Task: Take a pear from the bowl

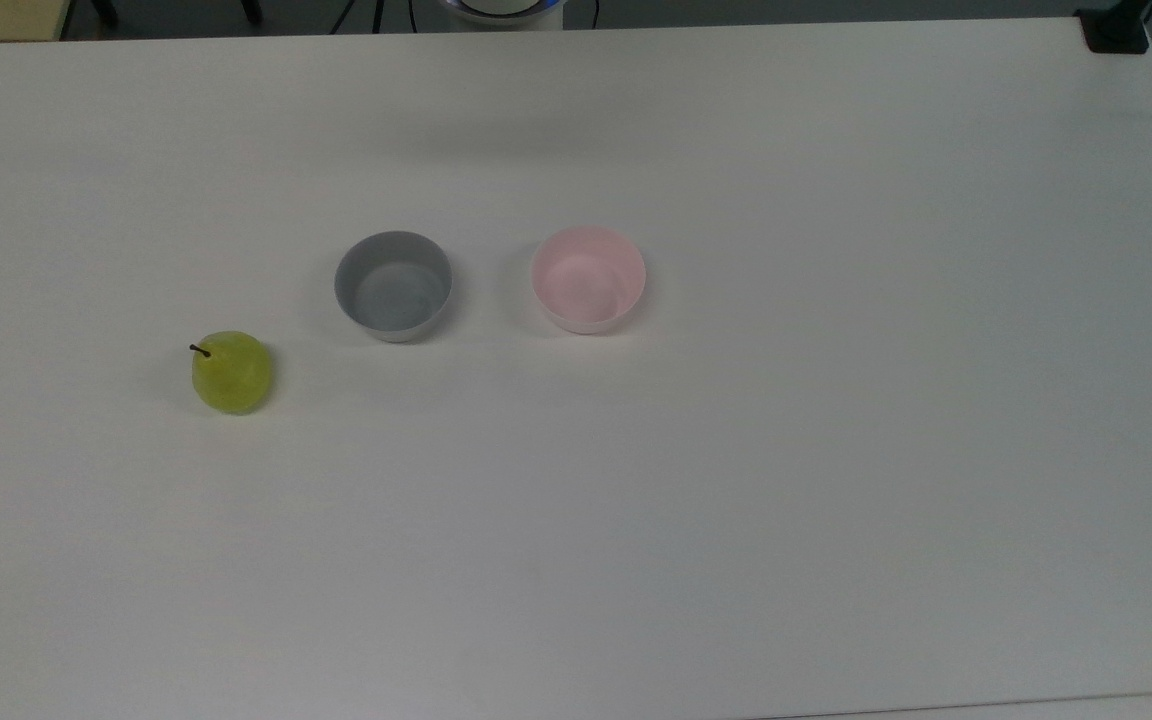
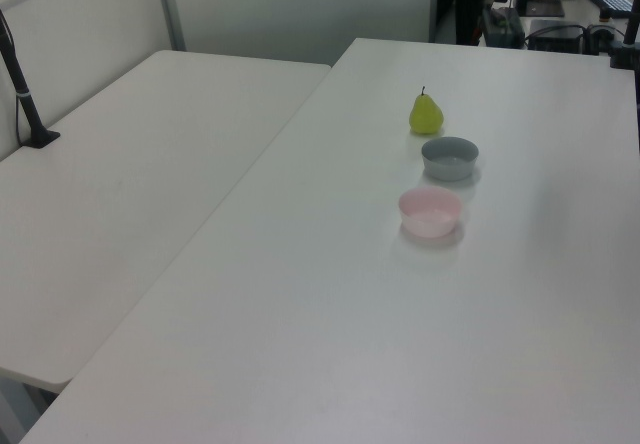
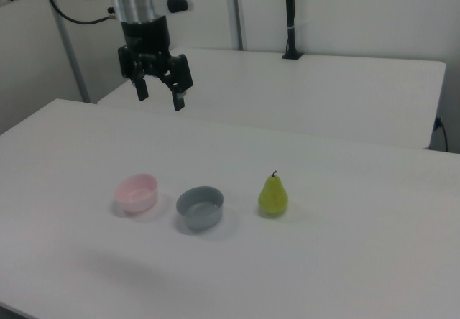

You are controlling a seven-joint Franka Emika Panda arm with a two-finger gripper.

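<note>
We see the pear standing upright on the bare white table, stem up, not in any bowl; in the top view it sits toward the top view's left, well apart from the grey bowl and a little nearer the bottom edge than that bowl. The pink bowl stands just to the right of the grey one in the top view, the two close but not touching, and both look empty. In the right view the order runs the other way: pink bowl on the right view's left, grey bowl in the middle, pear on the right view's right, all three in a rough line. In the left view the line runs away from us, pink bowl nearest, grey bowl next, pear farthest. The gripper hangs high above the table's near side in the right view, pointing down, its two dark fingers spread apart with nothing between them, well away from the pear and both bowls. Nothing stands between it and the fruit. A second white table adjoins ours, with a dark post mounted on it
</note>
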